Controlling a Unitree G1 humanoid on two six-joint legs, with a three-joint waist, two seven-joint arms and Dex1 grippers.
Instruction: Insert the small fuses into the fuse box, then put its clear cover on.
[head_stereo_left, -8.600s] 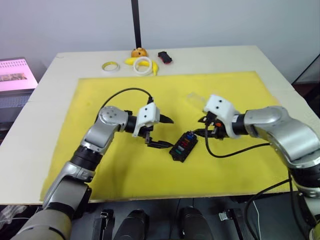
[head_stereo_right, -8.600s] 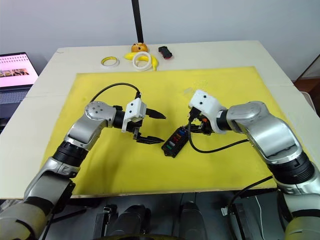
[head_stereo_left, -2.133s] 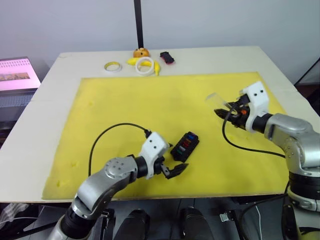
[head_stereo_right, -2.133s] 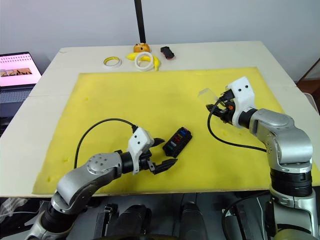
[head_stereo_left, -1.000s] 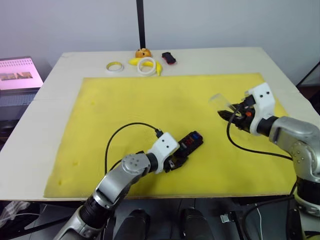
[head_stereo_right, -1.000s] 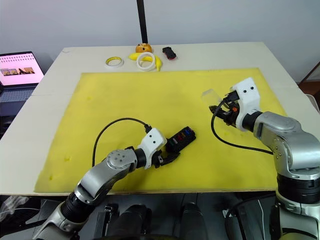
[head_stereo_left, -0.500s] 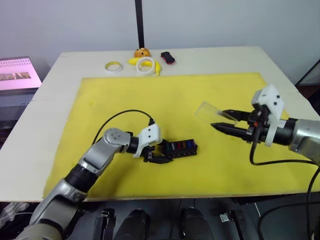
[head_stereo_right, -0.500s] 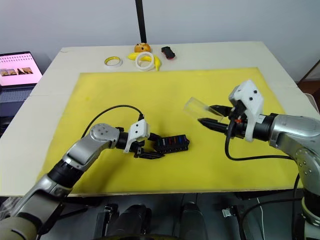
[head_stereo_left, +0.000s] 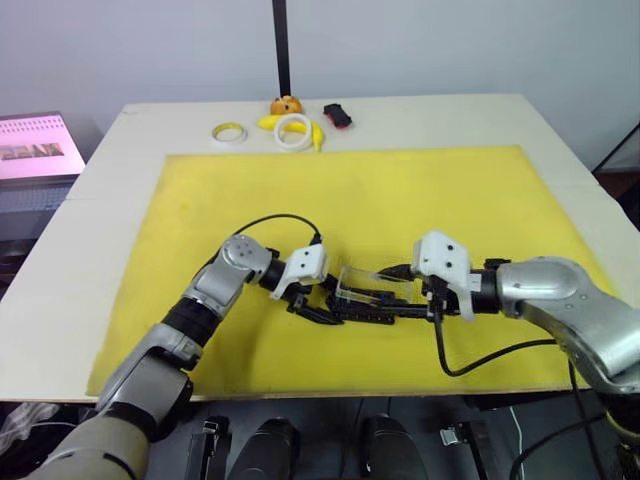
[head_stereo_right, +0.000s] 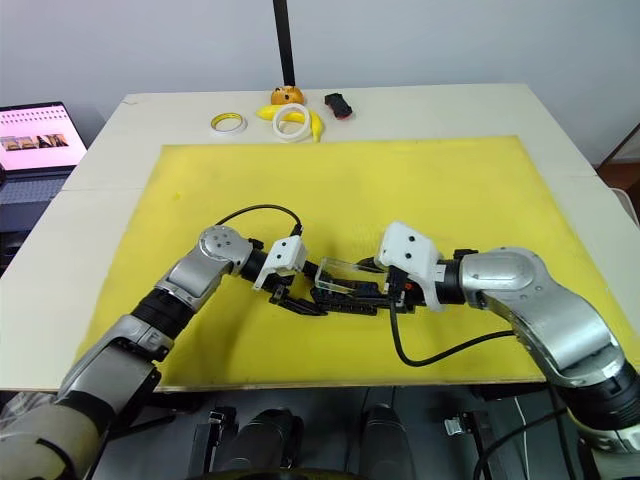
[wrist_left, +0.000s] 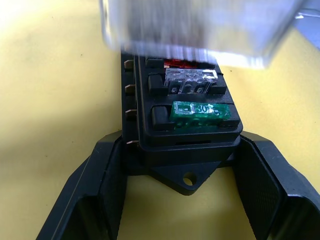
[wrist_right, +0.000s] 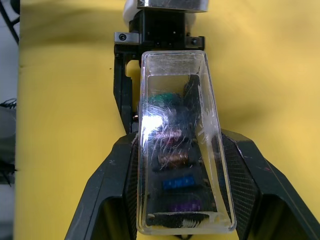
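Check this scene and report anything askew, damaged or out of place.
The clear cover, held in the right hand, sits over the fuse box but looks tilted, not yet seated flat. Its surface is scuffed. The left hand steadies the box's end. Nothing is spilled.

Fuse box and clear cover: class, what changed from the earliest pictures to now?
The right gripper picked the clear cover off the mat and carried it over the fuse box. The left gripper closed on the box's end, turning it. The tape rings stayed put.
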